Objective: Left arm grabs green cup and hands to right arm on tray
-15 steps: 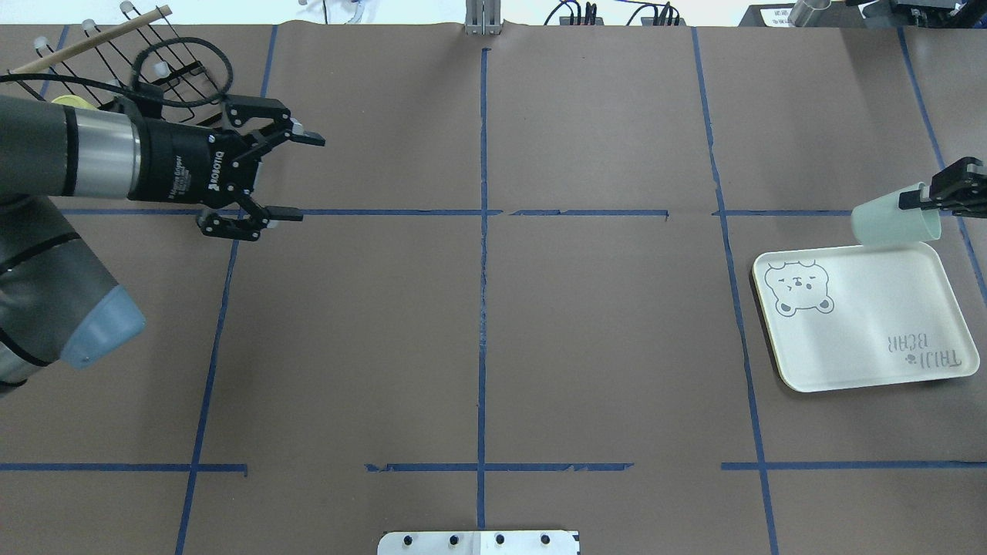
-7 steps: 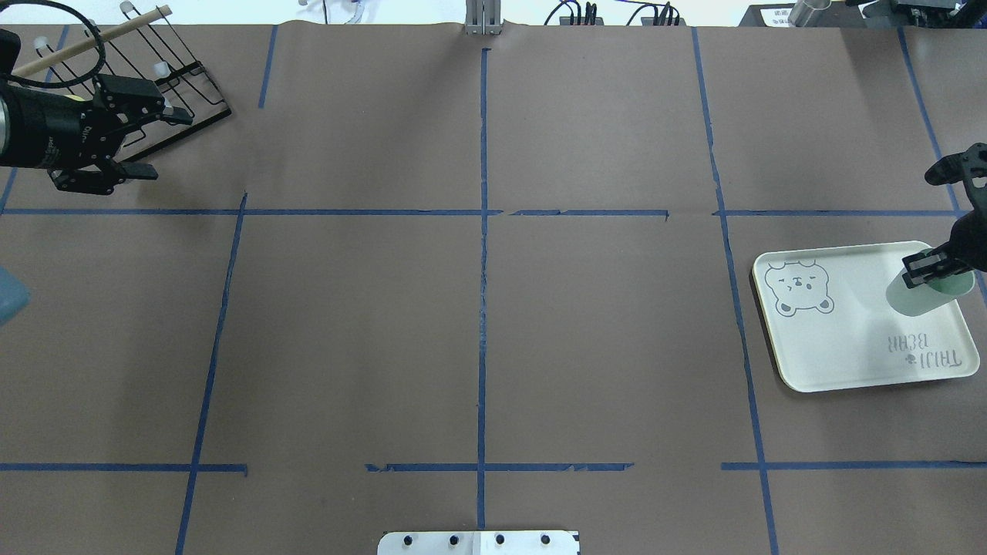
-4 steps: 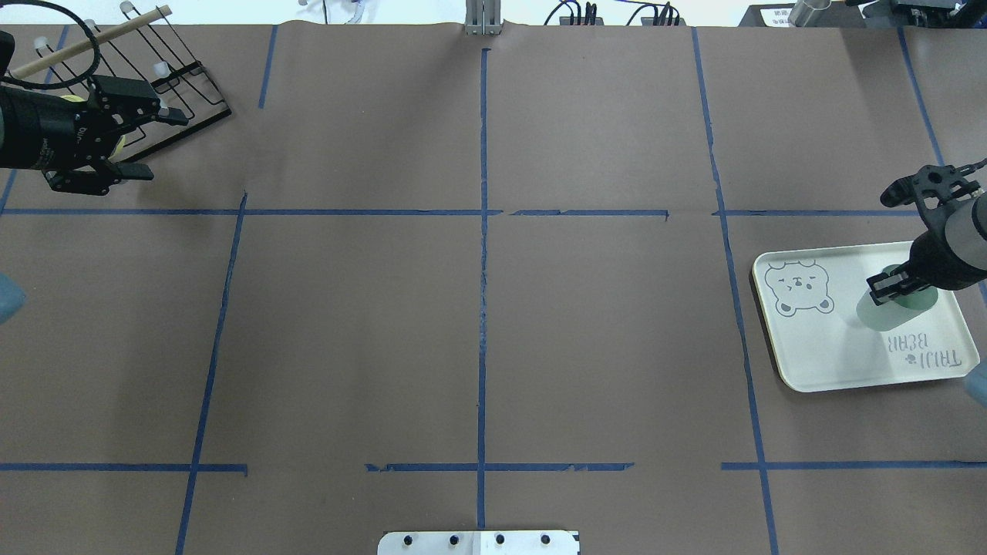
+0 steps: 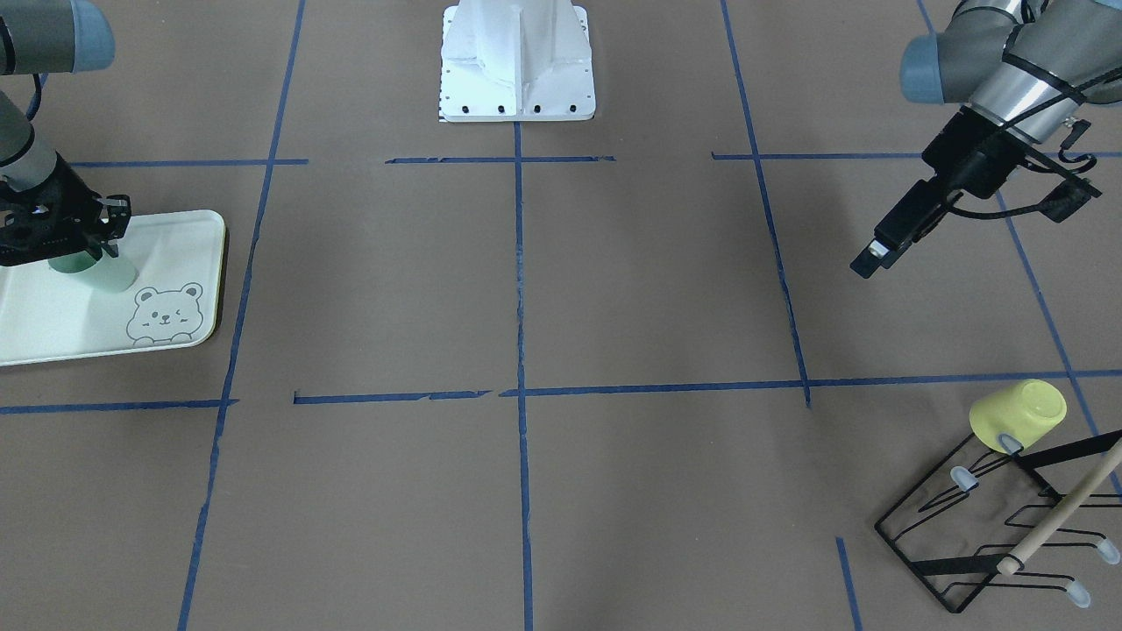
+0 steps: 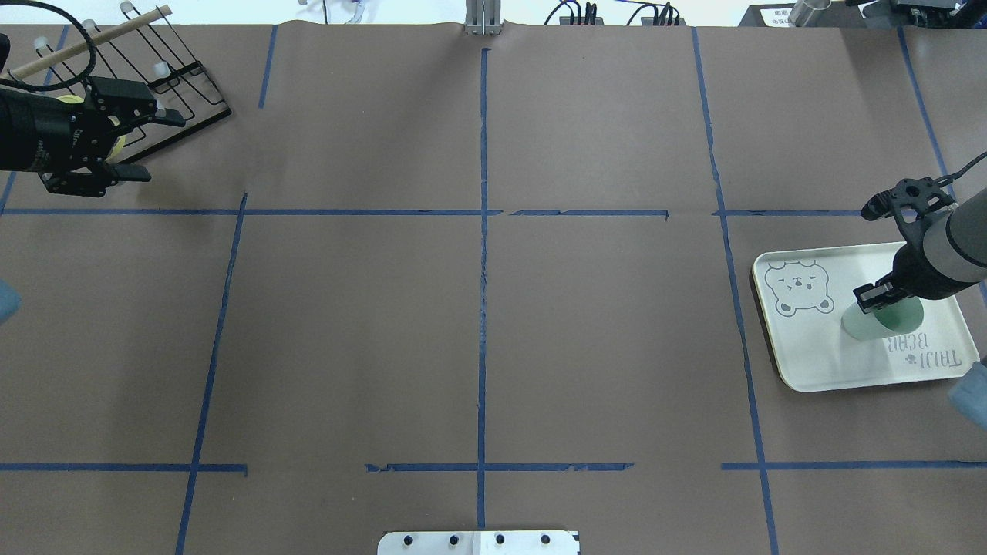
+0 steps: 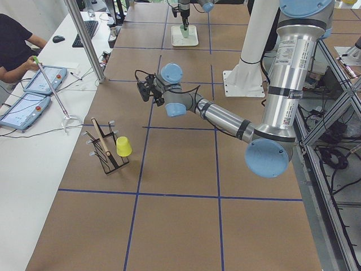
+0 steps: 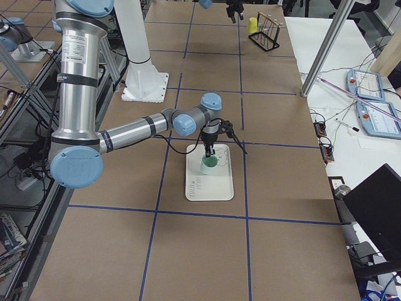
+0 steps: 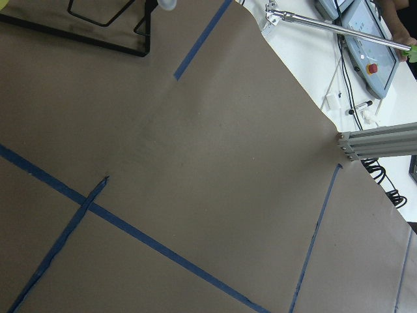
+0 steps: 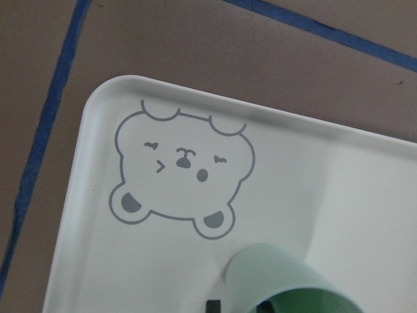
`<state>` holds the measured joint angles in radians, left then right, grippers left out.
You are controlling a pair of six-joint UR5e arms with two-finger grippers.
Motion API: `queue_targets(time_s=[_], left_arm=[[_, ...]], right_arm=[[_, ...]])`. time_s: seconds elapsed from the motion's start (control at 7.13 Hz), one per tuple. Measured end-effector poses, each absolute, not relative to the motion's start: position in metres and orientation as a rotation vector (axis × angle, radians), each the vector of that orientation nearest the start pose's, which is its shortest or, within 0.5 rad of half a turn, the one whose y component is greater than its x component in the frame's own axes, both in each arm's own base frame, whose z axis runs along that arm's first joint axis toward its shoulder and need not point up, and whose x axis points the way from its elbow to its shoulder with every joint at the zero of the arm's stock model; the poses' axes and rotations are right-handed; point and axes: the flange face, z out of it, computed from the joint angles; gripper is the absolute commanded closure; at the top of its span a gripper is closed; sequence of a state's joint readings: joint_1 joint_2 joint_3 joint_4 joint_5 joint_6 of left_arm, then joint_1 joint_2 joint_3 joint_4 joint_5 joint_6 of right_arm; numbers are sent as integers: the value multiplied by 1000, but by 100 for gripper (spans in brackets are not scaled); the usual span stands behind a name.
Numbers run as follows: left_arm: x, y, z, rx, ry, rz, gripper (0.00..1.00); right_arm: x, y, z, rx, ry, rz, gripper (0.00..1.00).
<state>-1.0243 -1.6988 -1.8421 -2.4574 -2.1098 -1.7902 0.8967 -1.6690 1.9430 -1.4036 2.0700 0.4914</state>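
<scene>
The green cup (image 5: 877,322) is at the middle of the tray (image 5: 817,354), mouth up, its base at or just above the surface; I cannot tell if it rests. My right gripper (image 5: 875,297) is at the cup's rim from above. In the front view the right gripper (image 4: 66,245) is at the rim of the cup (image 4: 98,273), at the middle of the tray (image 4: 180,250). The right wrist view shows the cup's rim (image 9: 287,280) beside the tray's bear drawing (image 9: 179,169). My left gripper (image 5: 154,146) is open and empty at the far left, near the rack; it also shows in the front view (image 4: 872,258).
A black wire rack (image 5: 177,81) with a wooden stick stands at the back left and carries a yellow cup (image 4: 1017,414) upside down. Blue tape lines divide the brown table. The robot's white base plate (image 4: 517,96) is at the near middle edge.
My right gripper carried the green cup from behind the tray to over it, lowered it and moved it towards the bear. My left arm drew back, open, to the rack.
</scene>
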Motion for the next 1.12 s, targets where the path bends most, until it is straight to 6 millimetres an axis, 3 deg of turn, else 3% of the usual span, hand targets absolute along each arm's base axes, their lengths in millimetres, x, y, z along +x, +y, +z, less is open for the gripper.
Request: queue_targets(time_s=[0.14, 0.42, 0.56, 0.84, 1.12], left_arm=[[202, -490, 360, 68, 1360, -706, 0], [201, -489, 360, 69, 1361, -706, 0], [200, -486, 365, 77, 1350, -692, 0], [184, -462, 414, 156, 1245, -562, 0], [139, -427, 487, 264, 1082, -383, 0]], right_arm=[[-222, -415, 514, 95, -651, -287, 0], [-205, -410, 481, 143, -695, -280, 0], [-175, -412, 461, 169, -742, -241, 0], [-93, -423, 450, 186, -848, -108, 0], [-19, -415, 493, 223, -832, -99, 0]])
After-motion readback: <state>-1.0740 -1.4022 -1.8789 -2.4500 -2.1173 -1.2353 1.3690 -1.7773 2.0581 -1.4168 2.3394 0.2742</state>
